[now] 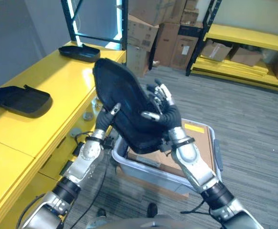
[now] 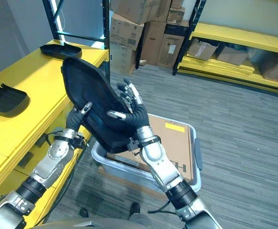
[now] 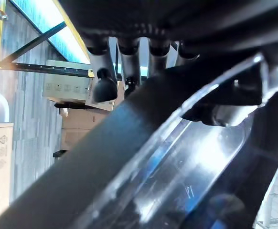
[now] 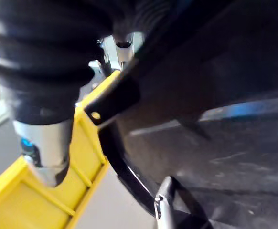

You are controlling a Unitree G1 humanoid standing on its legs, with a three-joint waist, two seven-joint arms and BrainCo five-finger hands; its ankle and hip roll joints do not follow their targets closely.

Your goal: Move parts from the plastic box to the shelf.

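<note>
Black moulded part (image 1: 122,102) is up in the air, clamped in one hand: my left hand (image 1: 105,117) grips its edge at 8 o'clock, my right hand (image 1: 162,109) is opening to let go of it at 3 o'clock. It hangs above the plastic box (image 1: 203,164) (cardboard inside). Handover step, right hand to left, I judge. Next I need to swing toward 10 o'clock and lower it onto the yellow shelf (image 1: 53,81), clear of the two parts (image 1: 20,100) lying there.

Matt black plastic part (image 1: 122,102) (glossy inside); cardboard (image 1: 202,143).

Three black parts (image 1: 124,102) (image 1: 20,100) (image 1: 79,52), one plastic box (image 1: 153,174), two robot hands (image 1: 105,117) (image 1: 163,107).
</note>
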